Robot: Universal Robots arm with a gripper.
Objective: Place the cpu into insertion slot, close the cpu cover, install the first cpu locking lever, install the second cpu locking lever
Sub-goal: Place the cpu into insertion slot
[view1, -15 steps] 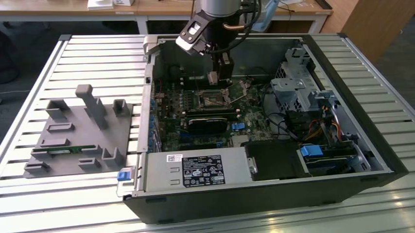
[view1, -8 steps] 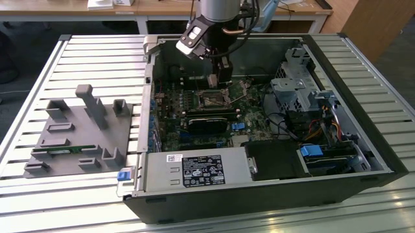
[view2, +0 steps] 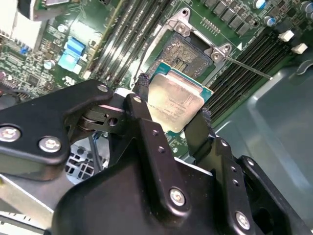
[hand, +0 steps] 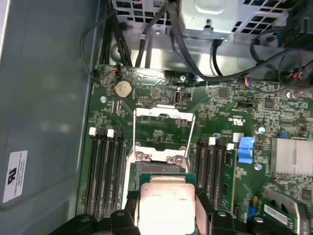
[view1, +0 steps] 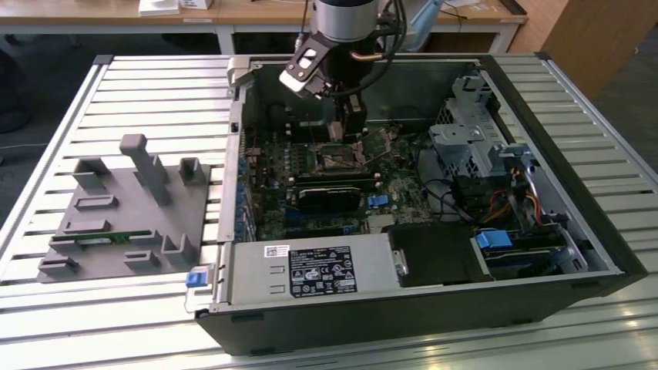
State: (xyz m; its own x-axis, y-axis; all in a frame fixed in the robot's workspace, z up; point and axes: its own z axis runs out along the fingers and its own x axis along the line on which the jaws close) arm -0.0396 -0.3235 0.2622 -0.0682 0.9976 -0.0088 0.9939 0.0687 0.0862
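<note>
My gripper [view1: 347, 136] is down inside the open computer case, just above the insertion slot [view1: 334, 160]. It is shut on the cpu [view2: 177, 99], a silvery square chip on a green base, with one black finger [view2: 142, 95] on each side edge. In the second wrist view the insertion slot [view2: 188, 49] shows its dark pin field uncovered, a little beyond the chip. In the first wrist view the cpu [hand: 164, 205] hangs over the slot and hides most of it. The cpu cover [hand: 164, 113] lies flipped open past the slot. A thin wire locking lever [view2: 250, 69] sticks out beside the socket.
Long black memory slots [hand: 105, 171] run on both sides of the socket. A finned heatsink [hand: 291, 155], a blue connector [hand: 246, 149] and cables [hand: 195, 63] lie nearby. The case wall [hand: 44, 98] is close. A grey parts fixture [view1: 123, 208] stands at the exterior view's left.
</note>
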